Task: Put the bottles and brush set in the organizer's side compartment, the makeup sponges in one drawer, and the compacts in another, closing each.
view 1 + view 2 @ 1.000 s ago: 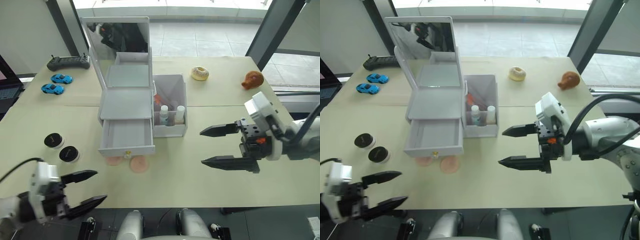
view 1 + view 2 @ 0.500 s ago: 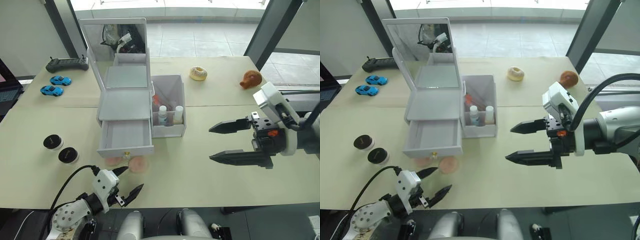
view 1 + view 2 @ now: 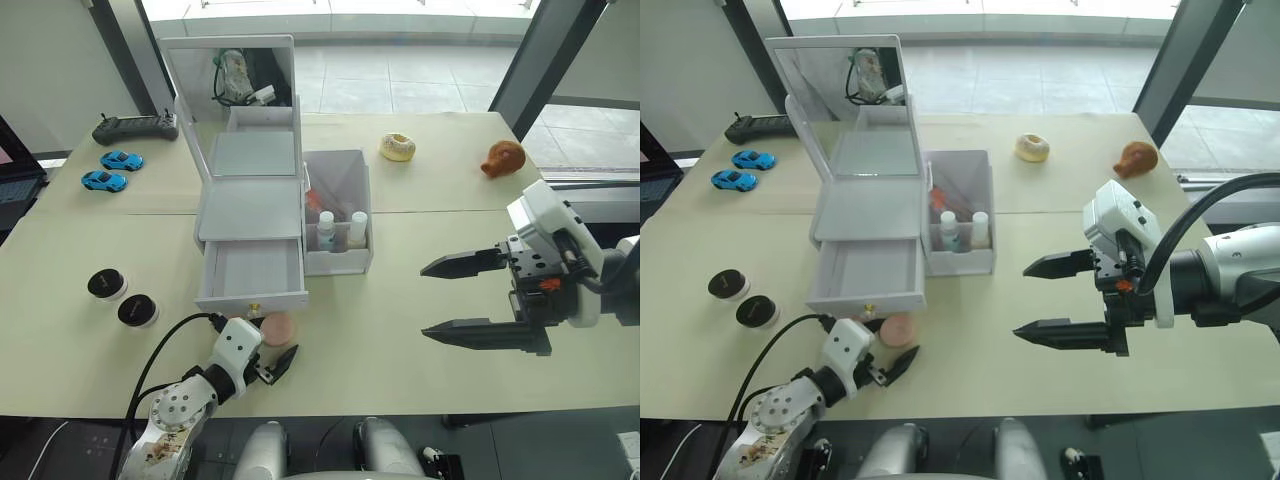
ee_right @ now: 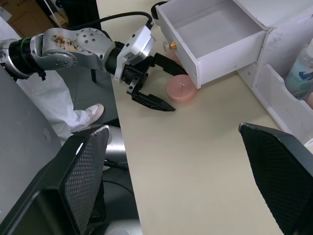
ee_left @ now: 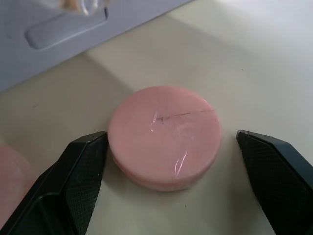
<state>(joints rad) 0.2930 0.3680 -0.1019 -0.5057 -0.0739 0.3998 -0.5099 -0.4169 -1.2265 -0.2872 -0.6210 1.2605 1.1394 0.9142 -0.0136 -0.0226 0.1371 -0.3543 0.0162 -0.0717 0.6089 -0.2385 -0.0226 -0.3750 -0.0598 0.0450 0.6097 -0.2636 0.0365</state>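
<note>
Reaching in from the table edge, the left gripper [image 5: 166, 181] is now straddling a sponge [image 5: 164, 135] just before the open drawer [image 3: 254, 272]. Its fingers are standing wide, not touching; closing squarely across the disc should be gripping best.

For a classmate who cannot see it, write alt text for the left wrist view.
A round pink makeup sponge lies flat on the beige table, between the two open black fingers of the left end effector. Behind it is the organizer's white drawer front.
</note>
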